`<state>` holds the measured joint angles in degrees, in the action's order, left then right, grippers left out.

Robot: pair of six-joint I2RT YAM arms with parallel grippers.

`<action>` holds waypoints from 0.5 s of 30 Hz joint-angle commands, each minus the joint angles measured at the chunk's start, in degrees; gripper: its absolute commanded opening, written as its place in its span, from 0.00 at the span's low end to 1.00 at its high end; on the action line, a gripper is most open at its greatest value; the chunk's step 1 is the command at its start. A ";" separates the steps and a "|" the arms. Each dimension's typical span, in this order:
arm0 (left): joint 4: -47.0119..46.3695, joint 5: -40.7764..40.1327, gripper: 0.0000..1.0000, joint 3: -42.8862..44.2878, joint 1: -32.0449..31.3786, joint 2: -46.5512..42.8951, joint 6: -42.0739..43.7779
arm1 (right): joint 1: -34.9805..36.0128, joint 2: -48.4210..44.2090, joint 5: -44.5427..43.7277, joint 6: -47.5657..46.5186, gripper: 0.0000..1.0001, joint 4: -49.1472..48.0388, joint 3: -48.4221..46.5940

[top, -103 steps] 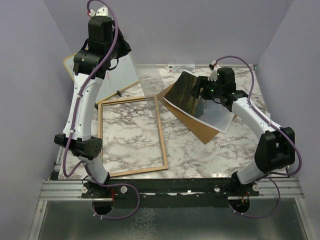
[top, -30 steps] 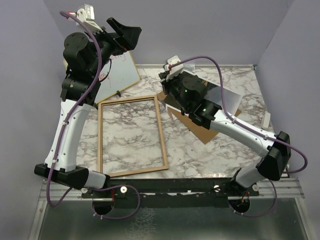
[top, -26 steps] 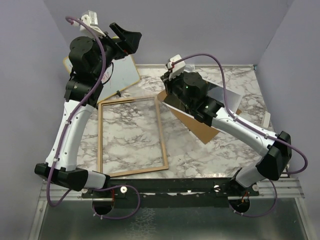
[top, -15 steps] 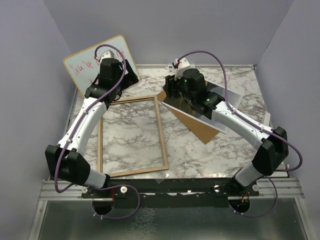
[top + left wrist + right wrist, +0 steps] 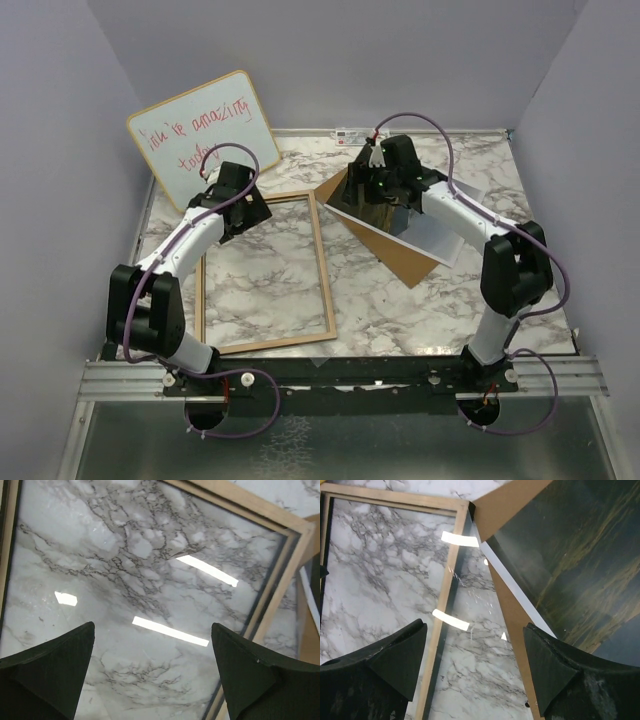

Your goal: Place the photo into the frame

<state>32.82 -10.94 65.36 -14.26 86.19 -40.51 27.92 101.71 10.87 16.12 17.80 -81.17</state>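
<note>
The frame [image 5: 326, 280], light wood face up, lies flat on the marble table left of centre; its rail [image 5: 445, 600] and corner [image 5: 296, 530] show in both wrist views. The photo [image 5: 352, 205] is a dark glossy print with golden streaks [image 5: 580, 565]. It rests on a brown board to the right of the frame. My right gripper [image 5: 375, 195] hovers open over the gap between frame and photo, with nothing between its fingers [image 5: 475, 625]. My left gripper [image 5: 243, 212] hangs open above the frame's far left corner, and only marble shows between its fingers [image 5: 152, 627].
The brown board [image 5: 408, 265] pokes out from under the photo toward the table's middle. A wood-edged whiteboard [image 5: 205, 125] with red handwriting leans at the back left. Purple walls close in the table on three sides.
My right gripper has opened wider and moved a little to the left and down. The left arm has swung down from high up to just over the frame's far end, uncovering the whiteboard.
</note>
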 commanded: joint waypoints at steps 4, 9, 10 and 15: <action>2.39 -0.31 0.99 -8.06 1.21 -1.38 -3.98 | -4.78 5.46 11.77 2.59 0.83 3.15 -1.24; 2.61 -0.89 0.99 -12.76 1.34 -3.84 -7.36 | -5.16 7.84 12.96 3.90 0.83 3.38 -1.83; 1.99 -0.28 0.99 -13.91 1.34 -4.40 -7.79 | -5.16 8.34 13.29 4.19 0.83 3.49 -2.03; -8.53 5.74 0.99 -22.01 1.37 -8.24 -8.76 | -5.33 10.75 14.60 5.29 0.83 4.12 -3.42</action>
<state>32.60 -10.28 48.66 -13.19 81.93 -46.92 22.76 110.21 22.39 19.97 19.99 -82.17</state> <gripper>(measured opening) 0.989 0.830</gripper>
